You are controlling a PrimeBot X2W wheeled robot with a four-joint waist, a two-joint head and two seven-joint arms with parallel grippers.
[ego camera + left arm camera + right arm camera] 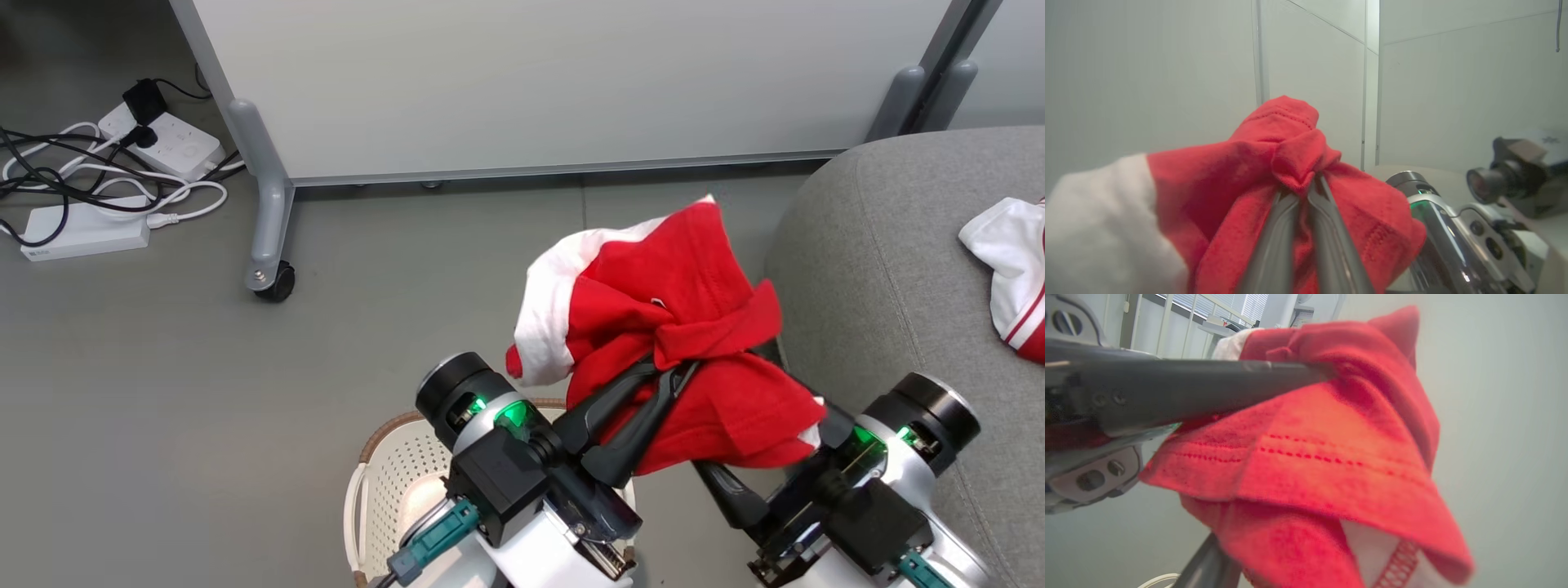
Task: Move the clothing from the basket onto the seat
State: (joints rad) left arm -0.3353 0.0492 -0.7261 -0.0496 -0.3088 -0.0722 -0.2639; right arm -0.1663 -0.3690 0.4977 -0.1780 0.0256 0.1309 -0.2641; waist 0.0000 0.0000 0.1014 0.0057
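A red garment with a white panel hangs bunched in the air above the floor, between the basket and the seat. My left gripper is shut on a fold of this clothing, its fingers pinched together. My right gripper stands open just under the hanging cloth, which drapes over it and hides one finger. The cream basket sits at the bottom, partly hidden by my left arm. The grey seat lies to the right, with another red-and-white garment on it.
A pale grey wheeled partition panel stands across the back, one castor on the floor. Power strips and tangled cables lie at the far left. Grey floor stretches between the panel and the basket.
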